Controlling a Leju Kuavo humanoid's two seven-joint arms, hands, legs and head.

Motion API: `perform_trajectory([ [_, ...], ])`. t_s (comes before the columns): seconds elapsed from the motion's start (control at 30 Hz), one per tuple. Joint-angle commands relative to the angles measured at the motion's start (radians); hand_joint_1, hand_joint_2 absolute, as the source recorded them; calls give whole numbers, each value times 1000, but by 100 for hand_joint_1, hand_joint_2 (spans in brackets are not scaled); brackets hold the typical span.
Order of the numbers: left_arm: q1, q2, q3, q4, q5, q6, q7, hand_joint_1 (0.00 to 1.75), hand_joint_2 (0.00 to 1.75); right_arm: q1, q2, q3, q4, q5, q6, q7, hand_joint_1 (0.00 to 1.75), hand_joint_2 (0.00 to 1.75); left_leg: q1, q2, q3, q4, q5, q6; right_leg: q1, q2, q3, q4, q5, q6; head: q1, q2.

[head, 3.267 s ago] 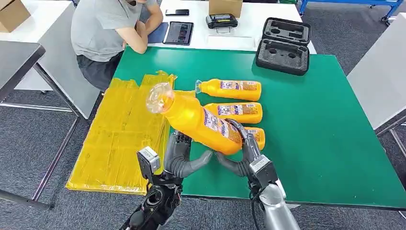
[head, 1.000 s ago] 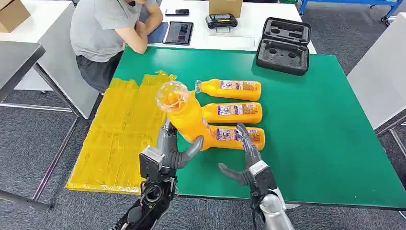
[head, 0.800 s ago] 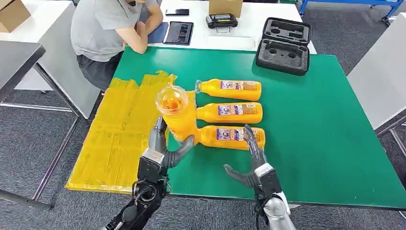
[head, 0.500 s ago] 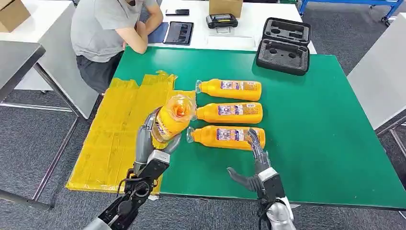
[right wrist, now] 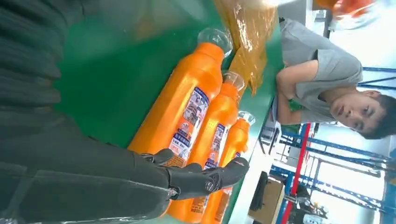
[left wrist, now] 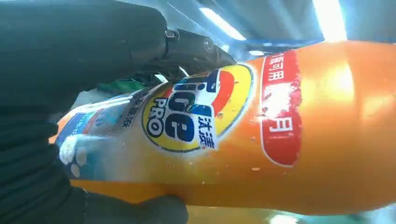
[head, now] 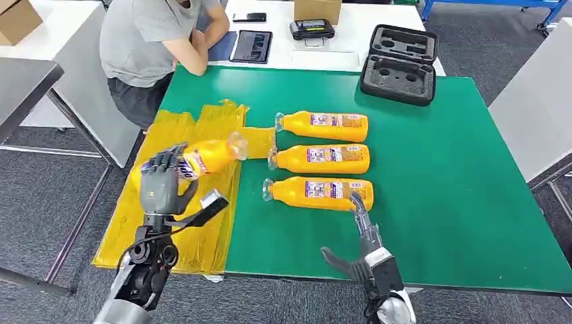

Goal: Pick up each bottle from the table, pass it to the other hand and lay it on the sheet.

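Over the near tabletop edge, right hand [head: 361, 246]: spread, holding nothing, fingertips just beside the base of the nearest lying bottle.
Left hand [head: 162, 185]: wrapped round the held bottle [head: 195, 158], dark fingers across the label, thumb under the body.
Held bottle, place: above the yellow sheet [head: 145, 223], whether touching it or just clear I cannot tell.
Held bottle, axis: close to level, clear cap toward the row on the green tabletop [head: 438, 202], base toward the outer side of the sheet.
Step in hand: last part of one cycle, as I judge it; the bottle sits in the receiving hand and laying it down is not yet done.
Next move calls for: lowering until the body rests flat along the sheet, then easing the fingers off without rolling it.
Nearest lying bottle [head: 317, 193]: on its side, cap toward the sheet.
Middle bottle [head: 324, 158]: parallel, cap the same way.
Far bottle [head: 327, 126]: parallel, likewise.
Far side: a person [head: 152, 40] sits at the corner.
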Motion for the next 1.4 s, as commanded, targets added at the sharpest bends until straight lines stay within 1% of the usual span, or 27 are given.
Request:
perform_trajectory([
  [0.03,-86,213,-289,157,-46,19,375,175,175,-31,18,-12,52,9,17,6,0,175,1,1,6,-1,-2,-2,1,1,5,-1,-2,-2,0,0],
  [0.13,-92,202,-298,187,-46,19,350,175,175,-29,18,-13,55,9,20,3,0,175,1,1,6,-1,-2,-2,1,1,6,-1,-2,-2,0,0],
  [0.17,-94,197,-299,197,-46,19,342,175,175,-30,18,-13,57,9,21,2,0,175,1,0,4,-1,-1,-1,1,0,4,-1,-1,-2,0,0],
  [0.23,-101,195,-322,225,-46,19,323,175,175,-36,18,-14,67,10,21,2,0,175,1,-1,9,-1,-3,-2,1,-2,9,-1,-4,-3,0,0],
  [0.3,-100,183,-319,242,-46,19,268,175,175,-37,18,-17,74,10,20,1,0,175,1,1,6,-1,-2,-1,1,0,7,-1,-2,-2,0,0],
  [0.33,-100,183,-319,242,-46,19,268,175,175,-37,18,-17,74,10,20,1,0,175,0,1,4,-1,-1,-1,0,0,4,-1,-1,-1,0,0],
  [0.47,-100,183,-319,242,-46,19,268,175,175,-37,18,-17,74,10,20,1,0,175,0,0,3,-1,-1,-1,0,0,3,-1,-1,-1,0,0],
  [0.5,-100,183,-319,242,-46,19,268,175,175,-37,18,-17,74,10,20,1,0,175,0,0,6,-1,-2,-2,1,0,6,-1,-2,-2,0,0],
  [0.57,-100,183,-319,242,-46,19,268,175,175,-37,18,-17,74,10,20,1,0,175,0,0,3,-1,-1,-1,0,0,3,-1,-1,-1,0,0],
  [0.6,-100,183,-319,242,-46,19,268,175,175,-37,18,-17,74,10,20,1,0,175,1,0,5,-1,-2,-2,1,0,5,-1,-2,-2,0,0],
  [0.7,-100,183,-319,242,-46,19,268,175,175,-37,18,-17,74,10,20,1,0,175,0,0,2,-1,-1,-1,0,0,2,-1,-1,-1,0,0],
  [0.73,-100,183,-319,242,-46,19,268,175,175,-37,18,-17,74,10,20,1,0,175,1,1,8,-1,-3,-2,1,1,8,-1,-3,-3,0,0],
  [0.77,-100,183,-319,242,-46,19,268,175,175,-37,18,-17,74,10,20,1,0,175,0,0,3,-1,-1,-1,0,0,3,-1,-1,-1,0,0],
  [0.8,-89,173,-294,233,-46,19,197,175,175,-34,18,-20,73,10,21,0,0,175,1,0,6,-1,-2,-2,1,0,6,-1,-2,-2,0,0],
  [0.83,-90,162,-288,245,-46,19,152,175,175,-36,17,-22,76,11,23,-1,0,175,0,0,3,0,-1,-1,1,0,4,-1,-1,-1,0,0],
  [0.87,-85,168,-301,228,-46,19,141,175,175,-36,17,-24,78,11,24,-3,0,175,0,0,3,0,-1,-1,1,0,3,-1,-1,-1,0,0],
  [0.9,-86,165,-313,237,-46,19,129,175,175,-38,17,-24,80,10,27,-4,0,175,1,1,6,-1,-2,-1,1,0,6,-1,-2,-2,0,0],
  [0.97,-95,179,-360,246,-46,19,165,175,175,-43,16,-24,91,10,29,-7,0,175,0,0,3,-1,-1,-1,0,-1,4,-1,-1,-1,0,0],
  [1.0,-106,172,-345,266,-46,19,148,175,175,-41,16,-21,87,12,32,-12,0,175,0,0,4,-1,-1,-1,0,-1,4,-1,-1,-1,0,0],
  [1.07,-119,178,-365,296,-46,19,172,175,175,-52,14,-16,105,12,30,-12,0,175,1,0,4,-1,-2,-1,1,-1,5,-1,-1,-1,0,0],
  [1.1,-135,177,-370,337,-46,19,212,175,175,-55,12,-12,112,11,30,-14,0,175,0,0,5,0,-2,-1,1,0,6,-1,-2,-2,0,0],
  [1.17,-156,197,-426,374,-46,12,292,175,175,-55,11,-7,114,7,32,-14,0,175,0,0,6,-1,-2,-2,1,0,6,-1,-2,-2,0,0],
  [1.2,-161,192,-411,395,-46,7,308,175,175,-54,10,-3,113,3,32,-14,0,175,0,0,2,-1,0,-1,0,-1,3,-1,-1,-1,0,0],
  [1.3,-167,184,-365,422,-41,-4,247,175,175,-54,9,1,116,3,28,-14,0,175,1,0,4,-1,-1,-2,1,0,4,-1,-1,-2,0,0],
  [1.33,-168,180,-351,426,-43,-5,229,175,175,-55,9,1,116,3,28,-14,0,175,1,0,8,-1,-2,-3,1,0,8,-1,-2,-3,0,0],
  [1.37,-166,170,-322,429,-46,-10,201,175,175,-59,10,2,118,4,27,-13,0,175,1,1,4,-1,-1,-2,1,0,4,-1,-1,-2,0,0],
  [1.4,-163,165,-301,429,-46,-19,174,175,175,-61,11,1,120,4,25,-13,0,175,1,1,5,-1,-2,-2,1,1,5,-1,-1,-2,0,0],
])
